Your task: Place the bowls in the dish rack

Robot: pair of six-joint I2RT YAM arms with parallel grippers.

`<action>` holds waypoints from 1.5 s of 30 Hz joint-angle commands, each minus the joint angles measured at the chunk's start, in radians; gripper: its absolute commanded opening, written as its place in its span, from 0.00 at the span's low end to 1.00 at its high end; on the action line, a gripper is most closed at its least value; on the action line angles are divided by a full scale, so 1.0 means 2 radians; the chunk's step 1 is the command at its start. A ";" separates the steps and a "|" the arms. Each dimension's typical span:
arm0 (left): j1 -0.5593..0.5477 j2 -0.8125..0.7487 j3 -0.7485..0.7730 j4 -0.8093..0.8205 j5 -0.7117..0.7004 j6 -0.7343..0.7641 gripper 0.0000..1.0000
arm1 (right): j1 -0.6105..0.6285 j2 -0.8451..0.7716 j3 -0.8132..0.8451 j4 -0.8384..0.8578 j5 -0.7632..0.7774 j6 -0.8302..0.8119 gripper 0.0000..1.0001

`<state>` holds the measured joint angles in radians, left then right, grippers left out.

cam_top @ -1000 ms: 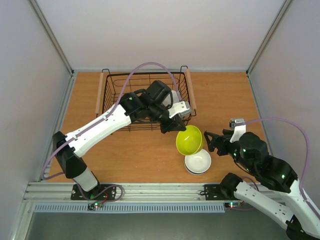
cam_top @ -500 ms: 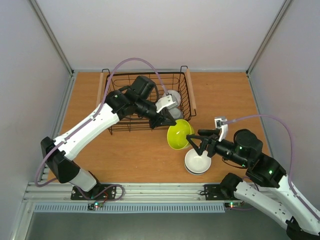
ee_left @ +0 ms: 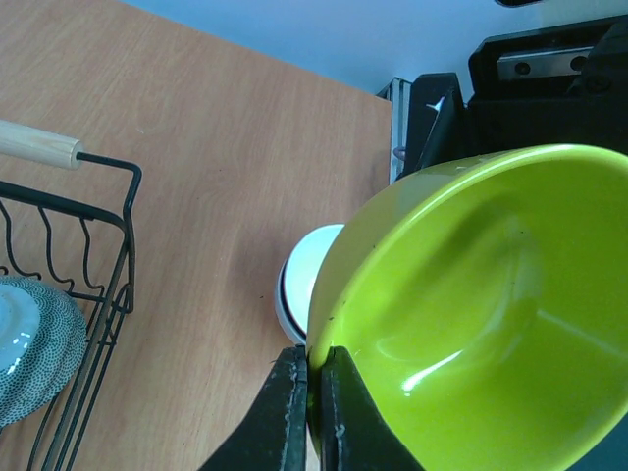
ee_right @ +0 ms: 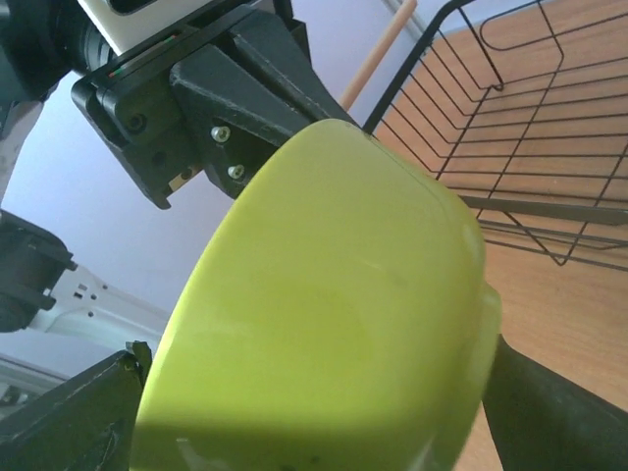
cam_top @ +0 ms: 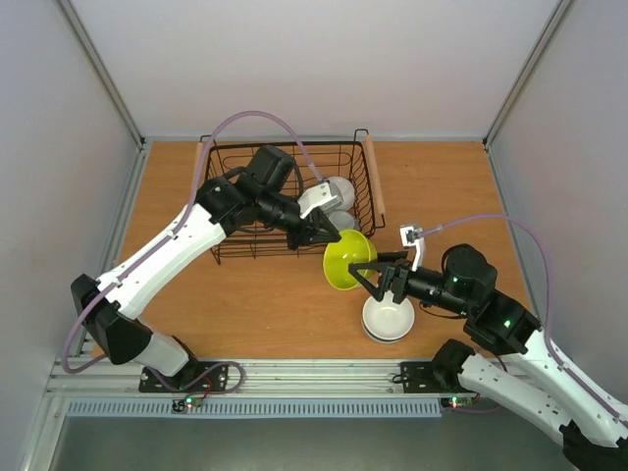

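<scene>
Two of us here: our left hand [ee_left: 312,392] pinches the yellow-green bowl [ee_left: 471,314] by its rim, and our right hand [cam_top: 376,278] gapes wide, straddling it.

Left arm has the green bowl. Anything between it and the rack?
Only the rack's own near wall, by its right corner. Just inside that end sits a speckled bowl. The open right gripper brackets the green bowl on the side away from the rack.
</scene>
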<state>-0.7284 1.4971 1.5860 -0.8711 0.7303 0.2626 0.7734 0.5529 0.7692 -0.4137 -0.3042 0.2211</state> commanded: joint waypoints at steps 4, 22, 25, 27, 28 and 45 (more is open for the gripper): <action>0.002 -0.014 -0.008 0.031 0.013 0.001 0.01 | -0.002 0.009 -0.001 0.043 -0.030 0.012 0.40; 0.002 -0.073 -0.041 0.099 -0.322 0.005 0.72 | -0.001 0.238 0.219 -0.176 0.130 -0.132 0.01; 0.006 -0.098 -0.070 0.136 -0.407 0.035 0.77 | -0.001 0.352 0.302 -0.222 0.184 -0.171 0.01; 0.027 -0.122 -0.086 0.150 -0.423 0.050 0.79 | -0.001 0.415 0.349 -0.230 0.219 -0.198 0.01; 0.043 -0.133 -0.089 0.152 -0.420 0.052 0.80 | -0.001 0.441 0.369 -0.232 0.230 -0.206 0.01; 0.231 -0.173 -0.143 0.095 -0.224 -0.019 0.83 | 0.006 0.824 0.821 -0.362 0.307 -0.364 0.01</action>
<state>-0.3214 1.1339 1.2999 -0.6716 0.1509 0.2752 0.7715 2.0426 2.2028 -0.9936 0.1734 -0.3820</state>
